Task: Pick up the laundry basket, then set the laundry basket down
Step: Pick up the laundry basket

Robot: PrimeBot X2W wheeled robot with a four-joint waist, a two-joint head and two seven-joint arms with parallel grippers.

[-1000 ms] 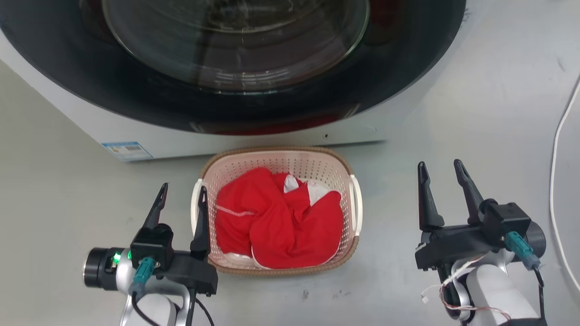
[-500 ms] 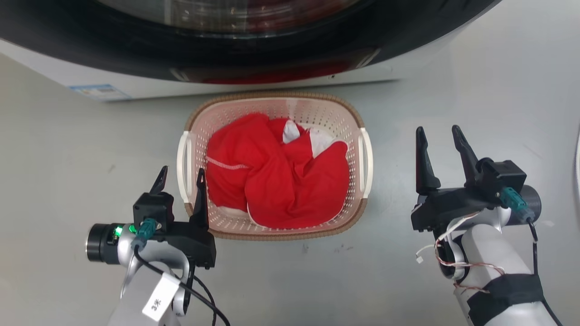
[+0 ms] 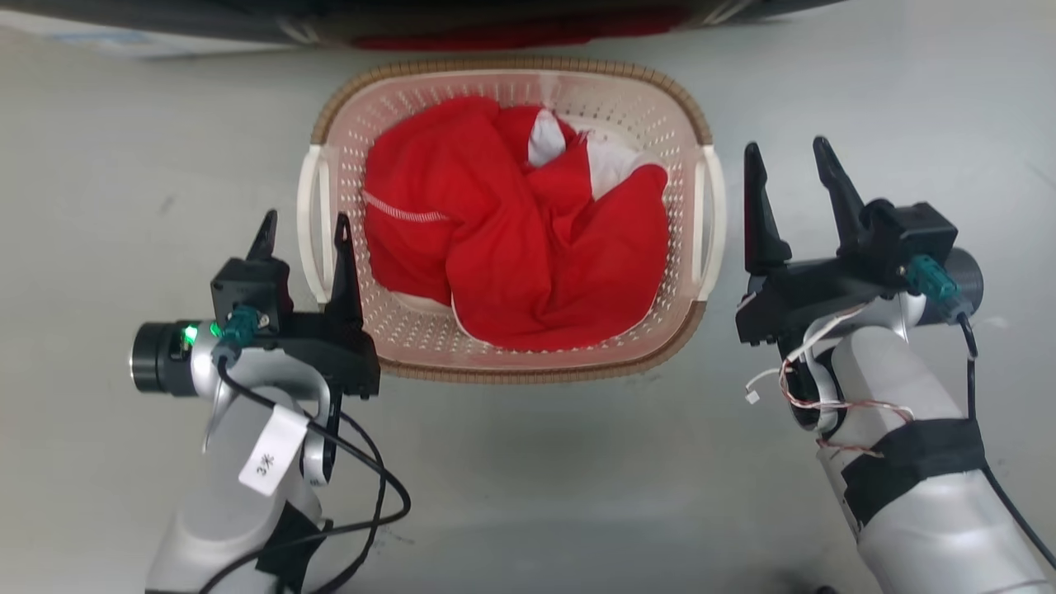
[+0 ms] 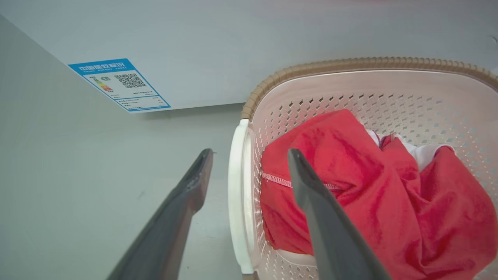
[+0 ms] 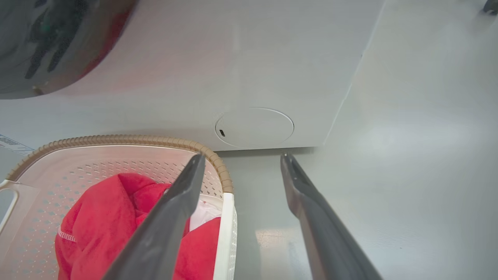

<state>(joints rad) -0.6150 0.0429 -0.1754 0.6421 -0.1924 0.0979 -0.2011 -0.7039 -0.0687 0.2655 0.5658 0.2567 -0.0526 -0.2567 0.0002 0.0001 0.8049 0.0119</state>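
Nearest the robot, the left gripper (image 3: pixel 303 219) stands spread and empty. One finger is outside the white left handle (image 3: pixel 309 223) and the other is over the basket's inside. The left wrist view confirms the handle lies between the fingers, though I cannot tell if either touches it. The right gripper (image 3: pixel 784 147) is also parted and holds nothing. A second ago it was well apart from the white right handle (image 3: pixel 711 223); now its inner finger is just beside it, and in the right wrist view that finger crosses the rim. The head camera has also tipped down, so most of the shift in the picture is the camera's and not the basket's.

I judge this to be the approach closing: both handles are nearly bracketed, and the grip and lift are not yet made.

The pale pink perforated plastic laundry basket with a brown woven-look rim (image 3: pixel 495 63) sits on the smooth grey floor (image 3: pixel 528 462), its far long side close to the foot of the white front-loading washing machine (image 4: pixel 272 39). Its mouth faces up. Its long axis runs left to right across the robot, parallel to the machine's front, with a handle at each short end. A crumpled red and white cloth (image 3: pixel 511 239) fills much of it.
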